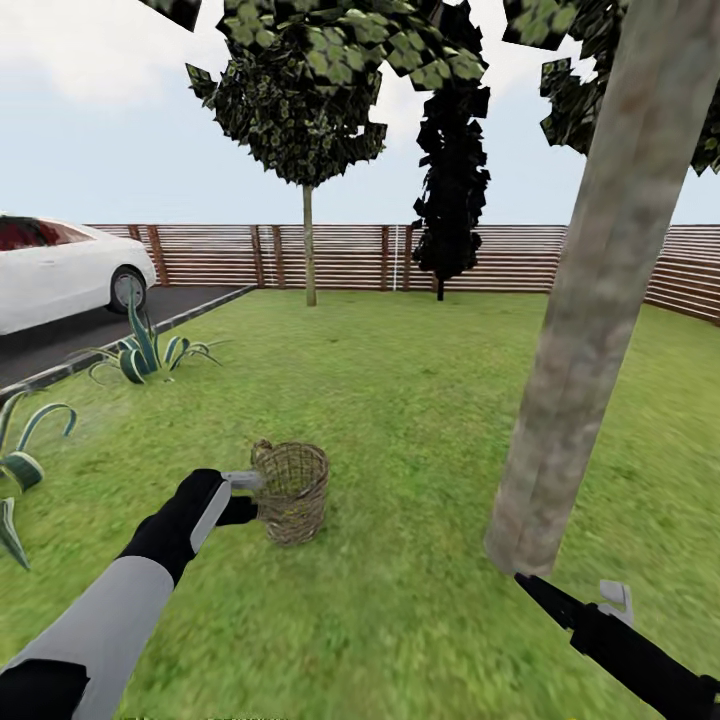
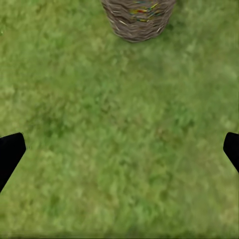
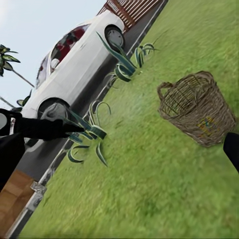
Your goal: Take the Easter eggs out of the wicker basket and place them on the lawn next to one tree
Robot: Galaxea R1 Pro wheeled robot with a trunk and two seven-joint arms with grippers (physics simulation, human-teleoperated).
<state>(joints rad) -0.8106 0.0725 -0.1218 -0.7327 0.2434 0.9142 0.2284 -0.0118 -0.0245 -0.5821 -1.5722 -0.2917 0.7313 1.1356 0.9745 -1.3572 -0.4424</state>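
- Right arm, nearest the head camera: black forearm reaching toward the foot of the tree [image 1: 590, 330], the right gripper [image 1: 530, 585] in the air, well short of the trunk base. Jaw state: cannot tell.
- Left gripper [image 1: 240, 495] is in the air, well short of the wicker basket [image 1: 290, 492], on the side away from the tree; no contact. In the left wrist view the two fingertips [image 2: 10, 154] stand wide apart over bare grass, so jaws spread, nothing between them.
- Basket upright on the lawn [image 1: 400, 400], near the tree.
- Yellow with coloured marks shows through the weave low in the basket: Easter eggs [image 3: 208, 123]; count not resolvable.
- Beyond the basket from the tree: spiky plants [image 1: 145, 350], white car [image 1: 60, 270].
- Fence [image 1: 340, 256] behind.
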